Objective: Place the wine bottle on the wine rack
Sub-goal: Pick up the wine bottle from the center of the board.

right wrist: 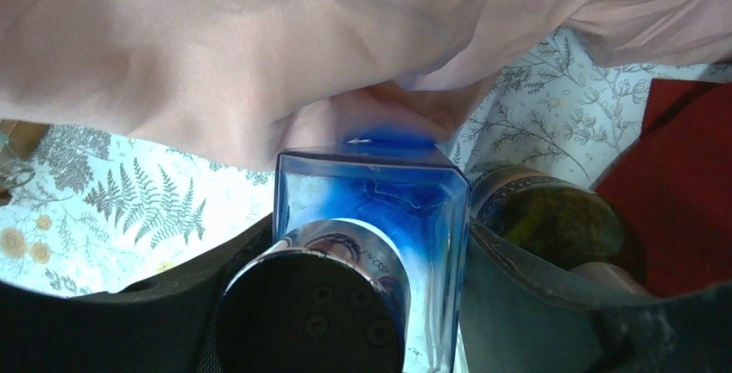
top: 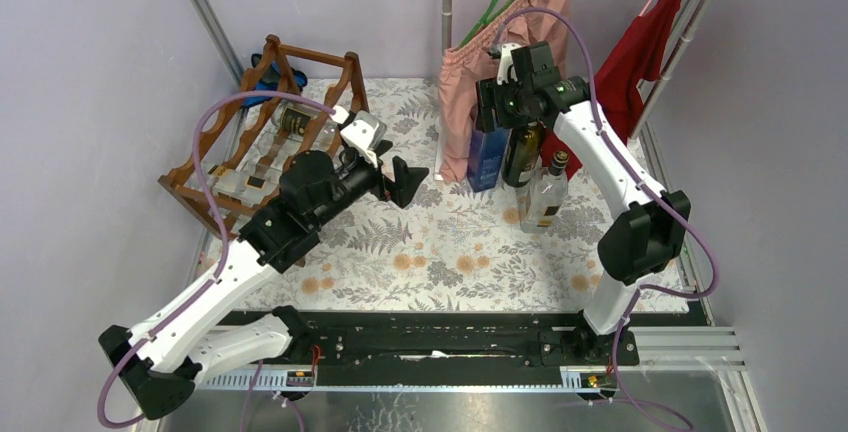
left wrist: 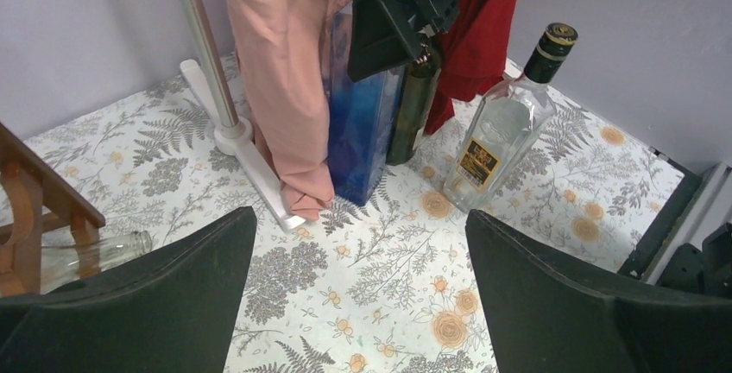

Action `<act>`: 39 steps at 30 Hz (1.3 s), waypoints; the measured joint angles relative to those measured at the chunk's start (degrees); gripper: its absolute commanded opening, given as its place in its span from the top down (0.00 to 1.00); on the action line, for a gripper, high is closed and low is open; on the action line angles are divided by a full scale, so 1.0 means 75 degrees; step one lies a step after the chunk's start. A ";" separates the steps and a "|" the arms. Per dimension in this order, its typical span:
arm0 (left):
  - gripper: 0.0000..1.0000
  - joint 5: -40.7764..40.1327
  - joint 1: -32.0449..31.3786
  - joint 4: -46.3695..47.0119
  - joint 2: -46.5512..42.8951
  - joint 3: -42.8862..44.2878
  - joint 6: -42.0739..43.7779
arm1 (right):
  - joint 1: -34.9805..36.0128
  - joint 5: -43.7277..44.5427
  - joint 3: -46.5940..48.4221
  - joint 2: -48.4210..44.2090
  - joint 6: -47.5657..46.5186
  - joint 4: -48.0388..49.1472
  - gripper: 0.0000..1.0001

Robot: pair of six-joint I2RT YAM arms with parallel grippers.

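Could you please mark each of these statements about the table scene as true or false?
1. The left tool is open, with nothing between its fingers. True.
2. The right tool has its fingers on either side of a clear glass bottle. False: they flank the blue bottle, just below its black cap.
3. A glass bottle lies on its side in the wine rack. True.
4. The dark green bottle lies flat on the table. False: it stands upright, between the blue bottle and the clear bottle.
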 measured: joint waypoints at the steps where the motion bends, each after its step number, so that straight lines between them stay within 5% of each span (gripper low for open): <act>1: 0.01 0.0079 0.0000 0.0105 0.0000 -0.0073 0.0076 | 0.0000 -0.0044 -0.0003 -0.0017 -0.0003 -0.0026 0.85; 12: 0.01 0.0988 0.0009 0.1492 -0.0114 -0.1454 0.1005 | 0.0003 -0.1580 -0.1003 -0.1125 0.0463 -0.0402 0.99; 25: 0.01 0.0944 -0.0087 0.3118 -0.0720 -0.3404 0.1638 | 0.0044 -0.3022 -0.2276 -0.1486 0.2256 0.0694 1.00; 39: 0.01 -0.0318 -0.0694 0.4299 0.1186 -0.3497 0.1941 | 0.0137 -0.3529 -0.2500 -0.1399 0.3357 0.1568 1.00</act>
